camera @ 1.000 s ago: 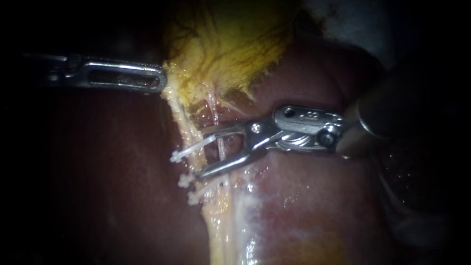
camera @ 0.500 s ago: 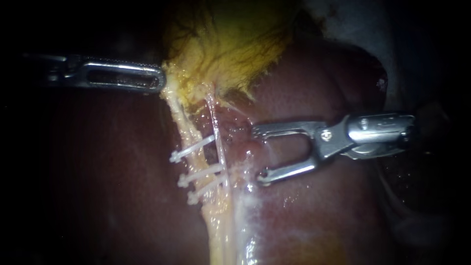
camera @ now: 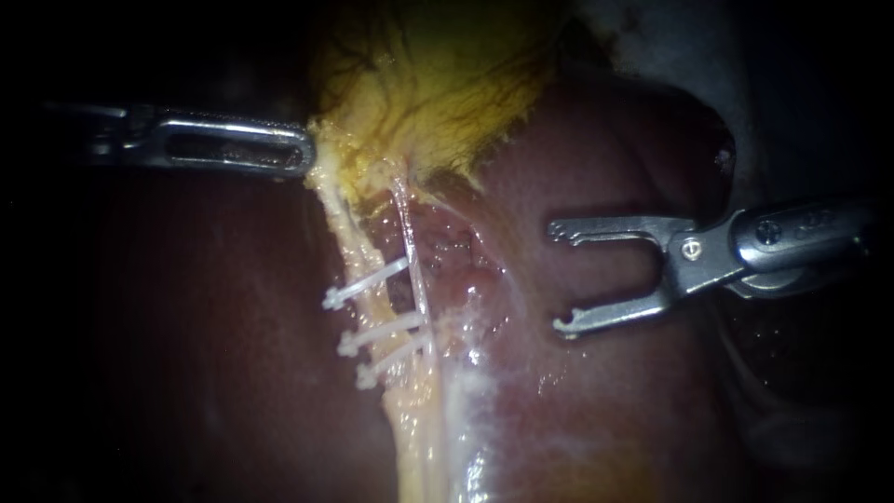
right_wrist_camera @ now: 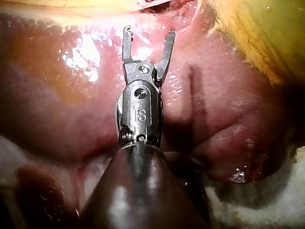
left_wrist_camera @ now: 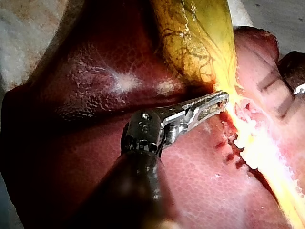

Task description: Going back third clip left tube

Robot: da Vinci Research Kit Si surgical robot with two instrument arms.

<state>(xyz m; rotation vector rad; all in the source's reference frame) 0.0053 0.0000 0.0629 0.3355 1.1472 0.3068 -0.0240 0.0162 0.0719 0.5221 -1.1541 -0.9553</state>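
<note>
The right instrument (camera: 559,278) hangs released. Its jaws gape wide with nothing between them, and they sit over the liver (camera: 596,168), well to the right of the tubes. The left instrument (camera: 300,154) looks clenched on the lower edge of the gallbladder (camera: 438,84), holding it up and to the left so the tubes are stretched.

The left tube (camera: 349,228) runs down from that held edge, pale and yellow. It carries the clips in a row, one below the other, all clear of the right jaws.

The step in hand appears to be the retreat. To do it well, I judge the right instrument should draw straight back along its own shaft, toward the right. The jaws should stay apart and the lower one should ride just off the liver, so it neither scrapes the surface nor hooks the thin strands nearby. The left hold should stay steady, since slack or a tug could disturb the clips.

Count:
- Two instruments.
- Two tubes: the left one and a thin right tube (camera: 407,219).
- Three clips: top (camera: 368,283), middle (camera: 382,332) and bottom (camera: 396,359).
- One gallbladder.
- One liver.
</note>
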